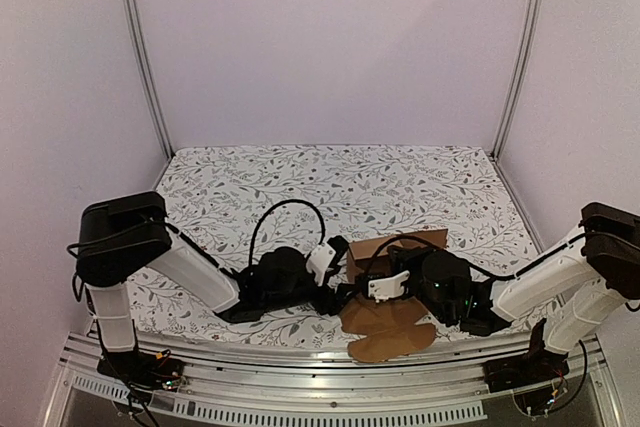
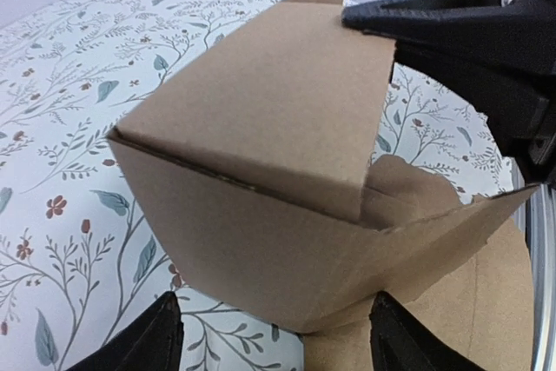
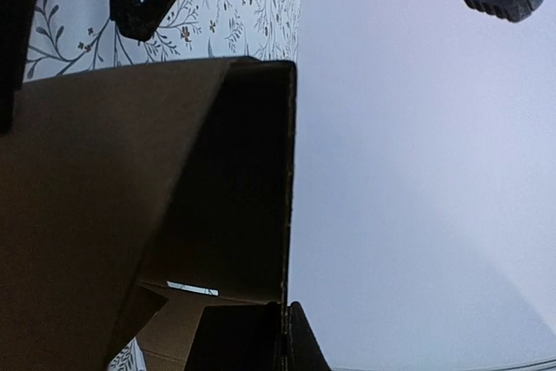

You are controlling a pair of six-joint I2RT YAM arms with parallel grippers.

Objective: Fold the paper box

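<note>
The paper box (image 1: 390, 327) stretches far to near, unfolded flaps nearest.

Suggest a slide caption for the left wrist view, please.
Left hand open before the half-folded paper box on floral cloth; right hand pinches its upper corner.

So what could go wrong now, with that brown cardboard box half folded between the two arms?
The half-folded brown cardboard box is held only by one thin panel in the shut right jaws; it might slip or crease wrongly.
The left jaws stand open around its lower corner, gripping nothing, so raised flaps may spring apart.
One flat rounded flap lies over the flowered table's near edge and could snag.
</note>
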